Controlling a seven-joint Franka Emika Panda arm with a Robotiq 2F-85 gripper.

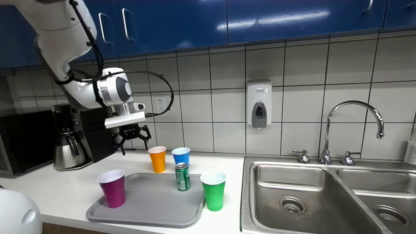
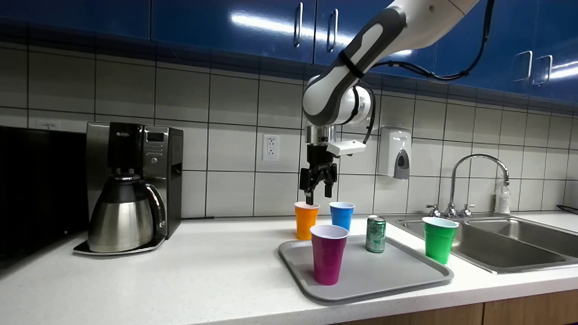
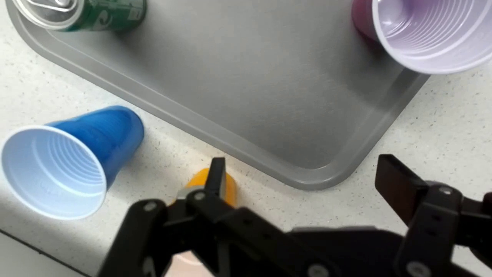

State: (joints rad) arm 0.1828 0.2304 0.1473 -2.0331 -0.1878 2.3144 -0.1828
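My gripper [image 1: 135, 150] is open and empty, pointing down above the back of the counter. It also shows in an exterior view [image 2: 319, 198] and the wrist view [image 3: 302, 165]. It is nearest the orange cup [image 1: 158, 162], which one finger partly hides in the wrist view [image 3: 230, 188]. The blue cup [image 2: 342, 215] stands beside the orange one, behind the grey tray [image 3: 250, 77]. On the tray stand a purple cup [image 2: 328, 259] and a green can [image 2: 375, 234]. A green cup [image 1: 214, 193] stands upright by the tray's sink-side edge, out of the wrist view.
A double sink [image 1: 245, 195] with a curved faucet [image 1: 328, 130] lies beside the tray. A coffee maker with a steel carafe [image 2: 121, 225] stands on the opposite side. A soap dispenser [image 1: 259, 104] hangs on the tiled wall under blue cabinets [image 1: 175, 22].
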